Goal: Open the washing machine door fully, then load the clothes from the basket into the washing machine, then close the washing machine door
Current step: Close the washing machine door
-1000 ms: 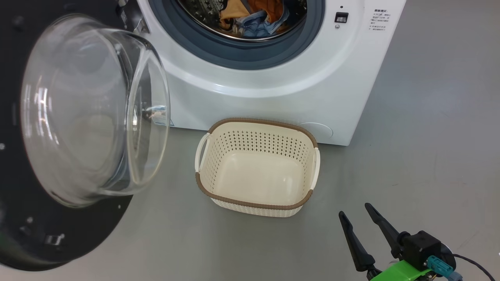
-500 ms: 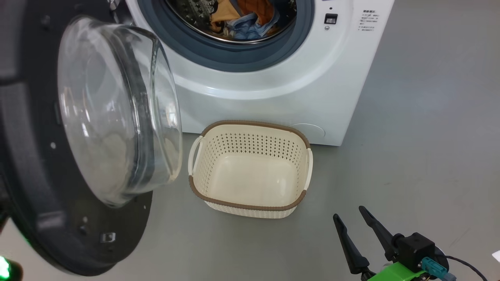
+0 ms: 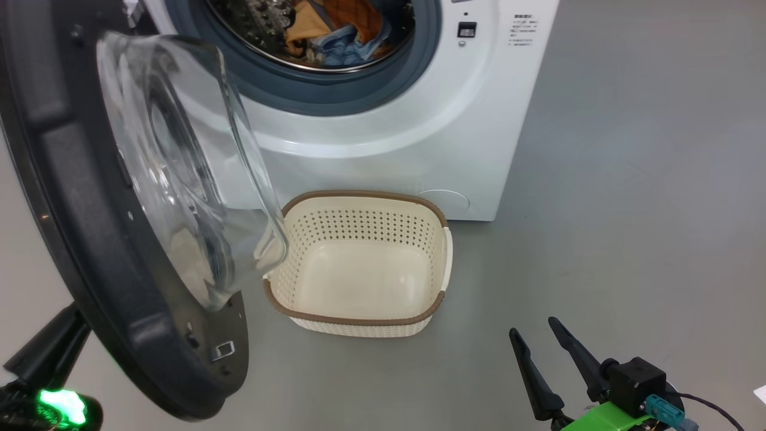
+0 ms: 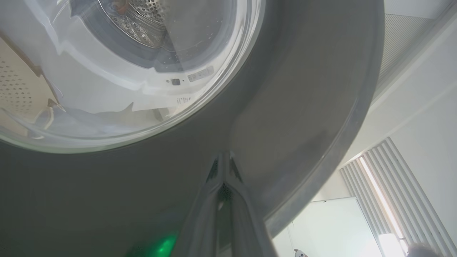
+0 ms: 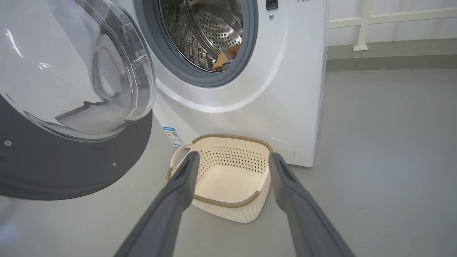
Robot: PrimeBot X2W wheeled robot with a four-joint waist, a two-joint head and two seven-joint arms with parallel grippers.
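Observation:
The white washing machine (image 3: 389, 149) stands with its drum open, and the orange and light blue clothes (image 3: 341, 30) lie inside. The washing machine door (image 3: 60, 179), black-rimmed with a bulging glass bowl, hangs partly swung at the left, over the basket's left end. The cream basket (image 3: 359, 320) sits empty on the floor before the machine. My left gripper (image 3: 66, 326) is behind the door; in the left wrist view its tips (image 4: 224, 159) are shut and press the door's (image 4: 285, 107) black outer face. My right gripper (image 3: 532, 327) rests open at the lower right, holding nothing.
Bare grey floor (image 3: 628, 209) spreads to the right of the machine. A blue label sticker (image 5: 170, 135) sits at the machine's lower corner. A white rail (image 5: 360, 25) and a wall lie behind. The right wrist view frames the basket (image 5: 225, 203) between its fingers.
The door has swung from wide open toward the drum, now overlapping the basket's left end. My left gripper has come into the head view behind it. The camera turned; the right gripper stayed.

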